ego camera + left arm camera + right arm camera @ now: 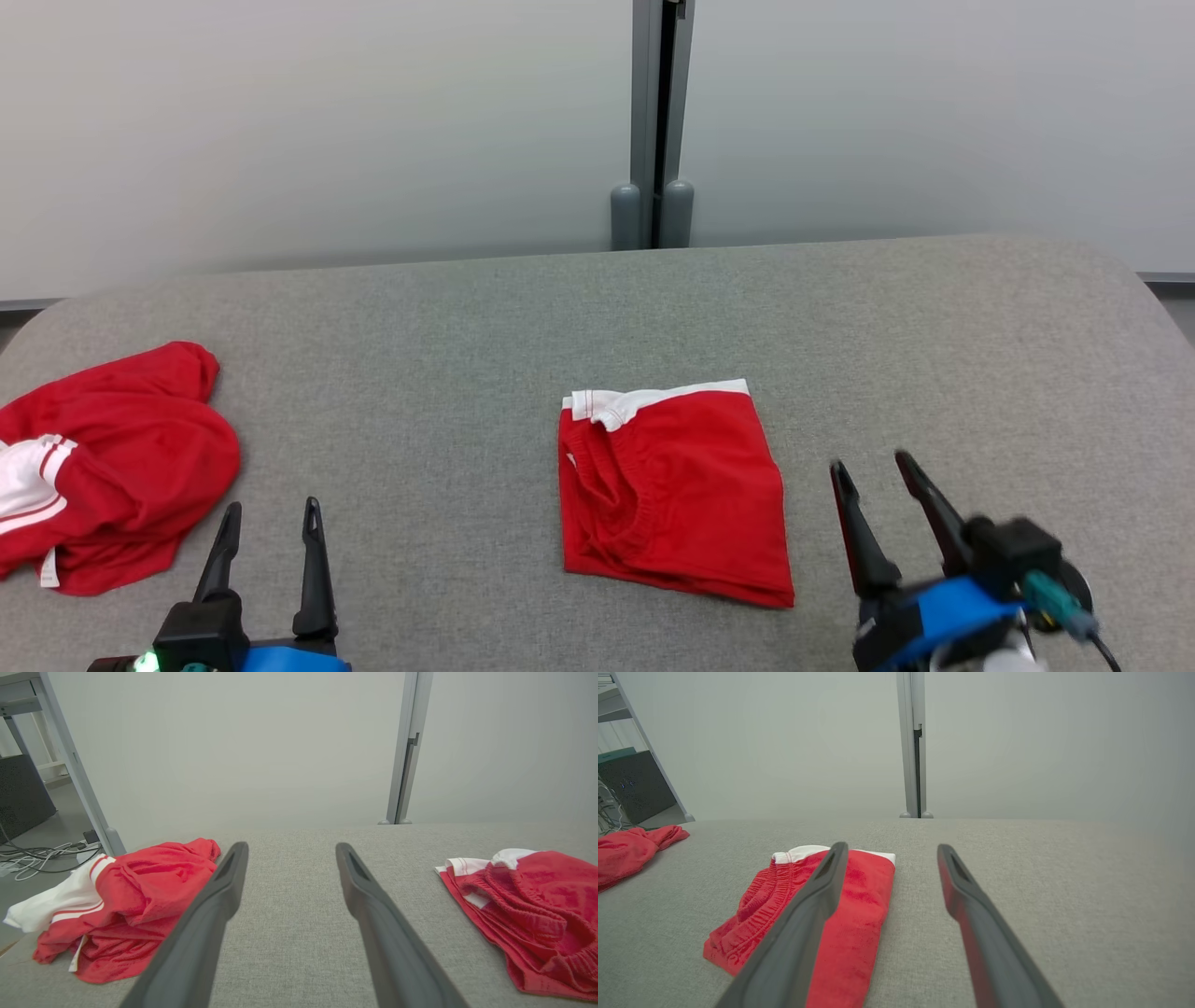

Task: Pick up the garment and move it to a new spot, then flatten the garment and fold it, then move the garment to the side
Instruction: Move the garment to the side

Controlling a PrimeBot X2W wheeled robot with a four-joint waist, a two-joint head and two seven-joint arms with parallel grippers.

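One folded red fabric garment (674,495) with a white band along its far edge lies flat as a rough square near the middle of the grey cloth-covered table (439,355). It is one of two garments on the table. The second, a crumpled red and white garment (112,457), sits in a loose heap at the table's left edge, well apart from the first. Two grippers hover at the near side, each with two long dark fingers spread wide and nothing between them. The right gripper (870,460) is just to the right of the folded piece, not touching it. The left gripper (272,507) is between the two garments, nearer the crumpled heap. Beyond the table's far edge two grey metal posts stand side by side against the pale wall.
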